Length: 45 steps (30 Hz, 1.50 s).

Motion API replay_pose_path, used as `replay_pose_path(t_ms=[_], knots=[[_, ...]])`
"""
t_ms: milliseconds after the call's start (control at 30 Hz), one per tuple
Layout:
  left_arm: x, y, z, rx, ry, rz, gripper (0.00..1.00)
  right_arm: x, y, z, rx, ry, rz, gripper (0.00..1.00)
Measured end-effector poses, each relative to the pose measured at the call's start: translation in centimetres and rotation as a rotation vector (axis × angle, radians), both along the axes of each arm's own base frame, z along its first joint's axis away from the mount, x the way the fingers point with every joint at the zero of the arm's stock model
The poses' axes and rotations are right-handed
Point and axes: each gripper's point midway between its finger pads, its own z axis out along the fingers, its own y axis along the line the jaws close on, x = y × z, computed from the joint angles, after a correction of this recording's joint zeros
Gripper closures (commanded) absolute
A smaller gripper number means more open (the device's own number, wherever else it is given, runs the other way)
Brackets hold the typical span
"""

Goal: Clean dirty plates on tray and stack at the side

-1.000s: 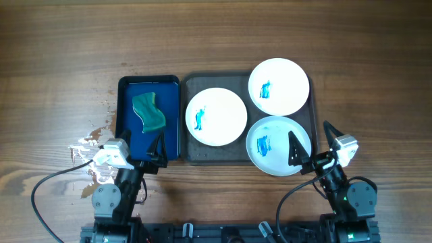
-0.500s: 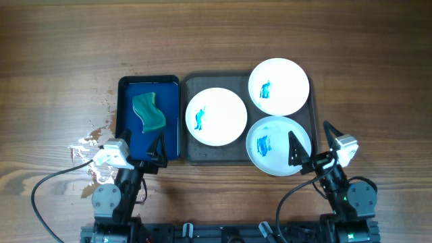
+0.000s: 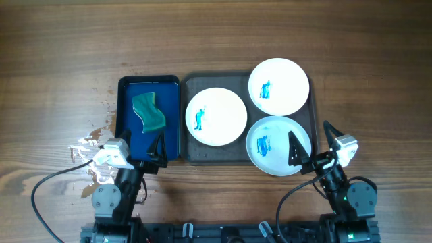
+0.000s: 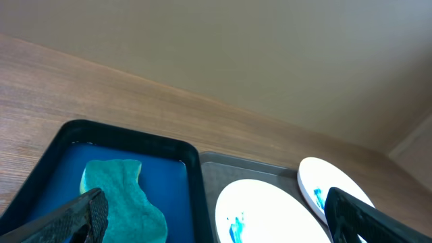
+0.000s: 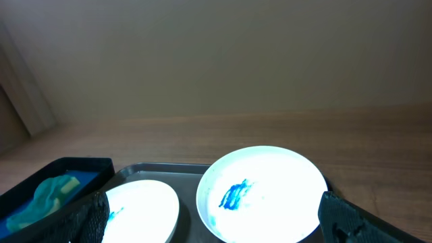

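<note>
Left end effector [image 3: 131,150] and right end effector [image 3: 312,142] both wide open, empty; three smeared plates [image 3: 216,117] on tray [image 3: 196,154], near-right one overhanging rim, so wiping pressure there may tip it.

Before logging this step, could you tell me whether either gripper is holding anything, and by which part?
Nothing is held; the left gripper and right gripper are both open and empty.

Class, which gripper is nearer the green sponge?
Left. The left gripper is at the blue tray holding the sponge; the right gripper is far across, by a plate.
</note>
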Motion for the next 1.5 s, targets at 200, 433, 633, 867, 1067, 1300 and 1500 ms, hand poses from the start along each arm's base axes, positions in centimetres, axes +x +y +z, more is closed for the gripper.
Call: replay_pose_path(t_ms=[200, 433, 633, 867, 1067, 1300, 1500], knots=[[-0.9, -0.6, -1.7, -0.036, 0.176, -0.031, 0.0, 0.0, 0.0, 0.0, 0.0, 0.001, 0.0, 0.0], [-2.0, -0.7, 4.4, -0.006, 0.535, -0.041, 0.0, 0.0, 0.0, -0.1, 0.0, 0.004, 0.0, 0.0], [-2.1, 0.2, 5.4, 0.069, 0.972, 0.002, 0.0, 0.0, 0.0, -0.1, 0.0, 0.005, 0.0, 0.0], [-0.6, 1.6, 1.5, 0.143, 1.184, 0.073, 0.0, 0.0, 0.0, -0.1, 0.0, 0.005, 0.0, 0.01], [-0.5, 1.6, 1.3, 0.143, 1.188, 0.073, 0.0, 0.0, 0.0, -0.1, 0.0, 0.005, 0.0, 0.0], [-0.2, 1.6, 1.5, 0.141, 1.172, 0.073, 0.0, -0.6, 1.5, 0.2, 0.053, 0.014, 0.097, 0.0], [0.4, 1.6, 1.7, 0.139, 1.148, 0.074, 0.0, -2.7, 5.3, -2.2, 0.103, 0.197, 0.349, 0.0]])
